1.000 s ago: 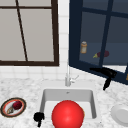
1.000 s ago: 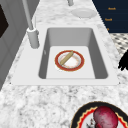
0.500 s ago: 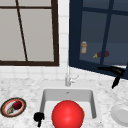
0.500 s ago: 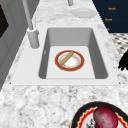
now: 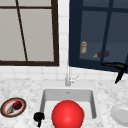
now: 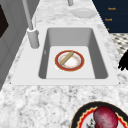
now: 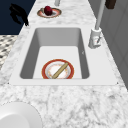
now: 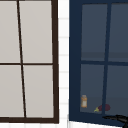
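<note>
My right hand [image 5: 119, 67] hovers high at the right, level with the lower frame of the dark blue glass door [image 5: 100, 32], and its tip shows in the upper view [image 8: 117, 117]. Its fingers stretch out to the left and hold nothing; a dark red eggplant [image 5: 103, 53] lies just behind the glass. My left hand [image 5: 38, 116] hangs at the sink's front left corner, fingers relaxed and empty; it also shows in the left side view [image 6: 123, 62] and the right side view [image 7: 18, 13]. A red bowl [image 5: 67, 115] with a wooden stick [image 6: 66, 58] across it sits in the sink [image 6: 50, 37].
A patterned plate [image 5: 5, 111] with a dark red fruit [image 5: 17, 105] lies on the counter to the left. A white plate [image 5: 121, 114] lies to the right. The faucet [image 5: 68, 75] rises behind the sink. An orange bottle [image 5: 83, 47] stands behind the glass.
My right hand has drifted to the right and a little upward along the window frame. The left hand and the bowl have stayed put.
</note>
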Tool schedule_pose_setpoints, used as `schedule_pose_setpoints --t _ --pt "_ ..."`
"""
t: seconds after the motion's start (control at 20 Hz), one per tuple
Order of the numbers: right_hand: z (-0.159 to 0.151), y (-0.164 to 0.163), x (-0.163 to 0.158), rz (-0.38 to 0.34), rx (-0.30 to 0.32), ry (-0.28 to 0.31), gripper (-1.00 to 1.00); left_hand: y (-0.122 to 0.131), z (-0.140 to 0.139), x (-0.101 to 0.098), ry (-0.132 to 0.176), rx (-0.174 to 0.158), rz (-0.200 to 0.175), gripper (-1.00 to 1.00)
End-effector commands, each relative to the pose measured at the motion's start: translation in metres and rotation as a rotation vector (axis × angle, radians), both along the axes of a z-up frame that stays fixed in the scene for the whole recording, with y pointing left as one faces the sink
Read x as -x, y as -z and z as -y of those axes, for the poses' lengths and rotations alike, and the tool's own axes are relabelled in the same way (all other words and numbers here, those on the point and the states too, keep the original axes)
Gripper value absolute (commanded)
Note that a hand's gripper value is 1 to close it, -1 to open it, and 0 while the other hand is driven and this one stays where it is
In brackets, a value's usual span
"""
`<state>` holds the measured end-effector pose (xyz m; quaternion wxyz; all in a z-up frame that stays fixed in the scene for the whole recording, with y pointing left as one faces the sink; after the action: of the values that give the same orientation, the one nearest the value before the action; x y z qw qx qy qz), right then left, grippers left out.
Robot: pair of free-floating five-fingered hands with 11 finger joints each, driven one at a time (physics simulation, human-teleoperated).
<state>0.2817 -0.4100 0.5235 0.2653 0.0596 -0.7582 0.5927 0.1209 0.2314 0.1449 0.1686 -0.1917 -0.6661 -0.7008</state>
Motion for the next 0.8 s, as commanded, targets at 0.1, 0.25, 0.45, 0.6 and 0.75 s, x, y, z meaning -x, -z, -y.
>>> schedule_pose_setpoints --t 0.1,0.25,0.45,0.6,0.75 --pt "0.005 0.0 -0.043 -0.004 -0.039 -0.019 -1.0 0.0 0.0 0.0 0.0 0.0 0.0 0.0" --pt "0.005 0.0 -0.062 -0.008 -0.036 -0.04 -1.0 0.0 0.0 0.0 0.0 0.0 0.0 0.0" --pt "0.003 0.001 -0.086 -0.044 -0.024 -0.071 -1.0 0.0 0.0 0.0 0.0 0.0 0.0 0.0" --pt "0.002 0.003 -0.071 -0.109 -0.018 -0.131 -1.0 0.0 0.0 0.0 0.0 0.0 0.0 0.0" --pt "-0.009 0.006 -0.059 -0.083 0.018 -0.142 -1.0 0.0 0.0 0.0 0.0 0.0 0.0 0.0"
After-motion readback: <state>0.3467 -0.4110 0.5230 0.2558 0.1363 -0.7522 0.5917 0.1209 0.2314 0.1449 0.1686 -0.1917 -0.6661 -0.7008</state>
